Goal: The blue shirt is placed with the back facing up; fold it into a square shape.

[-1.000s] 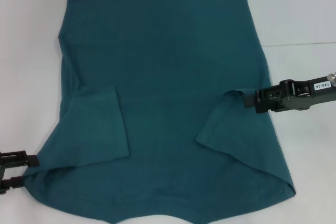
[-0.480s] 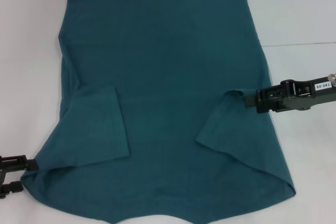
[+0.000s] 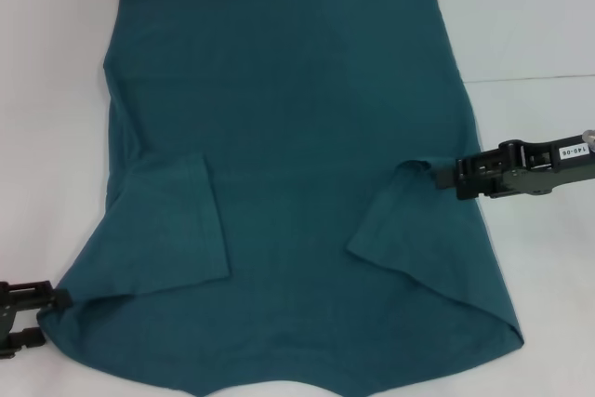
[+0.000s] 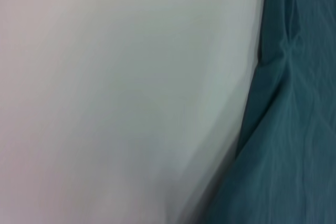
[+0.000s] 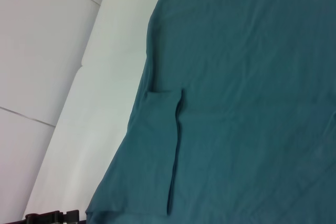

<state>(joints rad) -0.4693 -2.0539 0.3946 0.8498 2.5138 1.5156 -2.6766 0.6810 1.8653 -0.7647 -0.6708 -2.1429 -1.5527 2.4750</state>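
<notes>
Shirt flat on white bench, plain side up, both sleeves folded inward over body. Right end effector at shirt's right edge, closed on the folded right sleeve's corner. Left end effector at near-left corner of shirt, fingers apart, touching the edge; can't tell if gripping.

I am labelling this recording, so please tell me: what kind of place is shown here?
Probably a robot test bench: a plain white table holds only a dark teal-blue cloth shirt, with the black left gripper and black right gripper at its edges.
</notes>
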